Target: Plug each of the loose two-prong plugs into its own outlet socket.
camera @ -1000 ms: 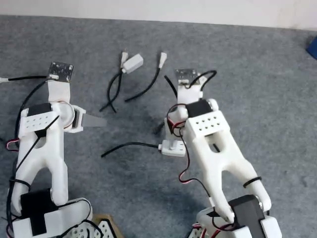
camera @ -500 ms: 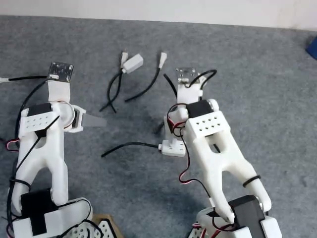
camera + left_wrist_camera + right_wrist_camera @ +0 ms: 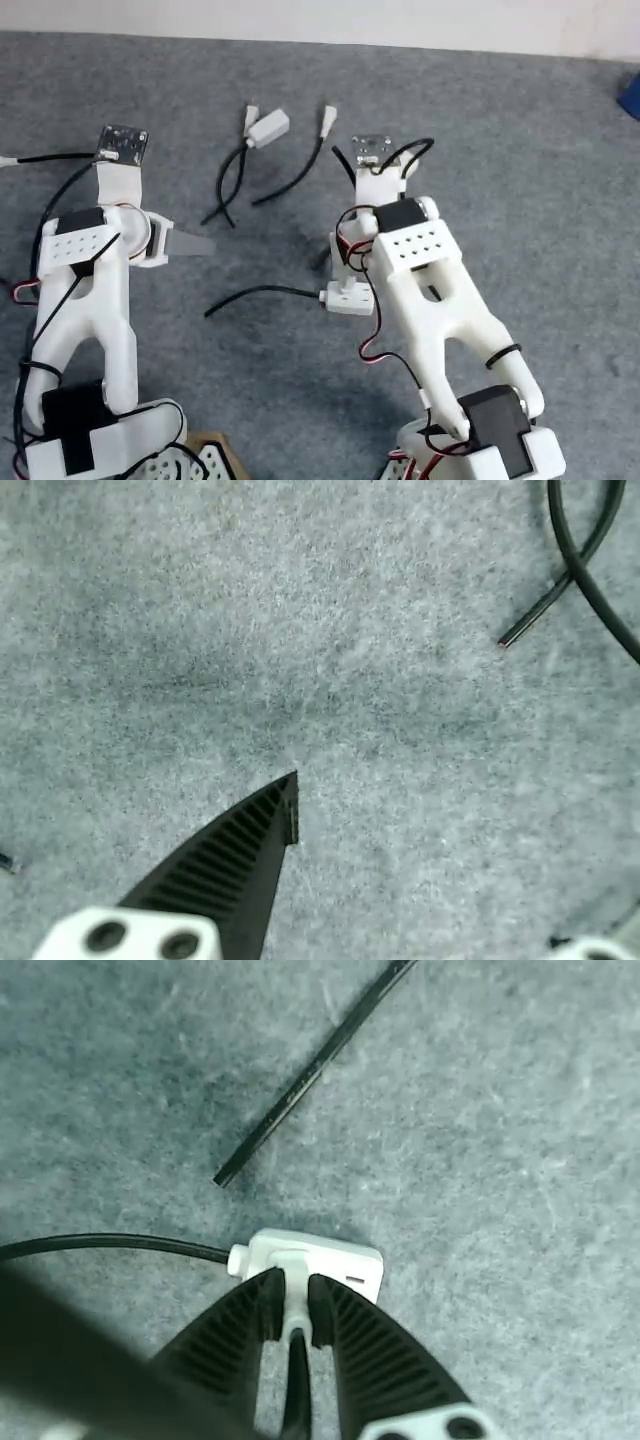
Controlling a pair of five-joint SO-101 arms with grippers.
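Nearby, at the front of the grey counter, the two white arms rise side by side. The right pincer is closed on a small white plug at a white socket block, with a dark ribbed finger pressed against each side of the plug. The block lies flat on the counter beside the right arm's wrist. Its black cable runs off across the counter towards the left arm and ends loose. The left pincer points mostly down towards the counter, just above the surface, and is open and grips nothing. In the left wrist view its one dark finger tapers to a tip with bare counter beside it, and a cable loop lies farther off. Beyond the right pincer, a cut cable end lies apart from the socket block. Farthest back, between the two arms' camera heads, a second white block lies tilted with its cable looping forward. Near it, not touching, lies a small white plug on its own curved cable.
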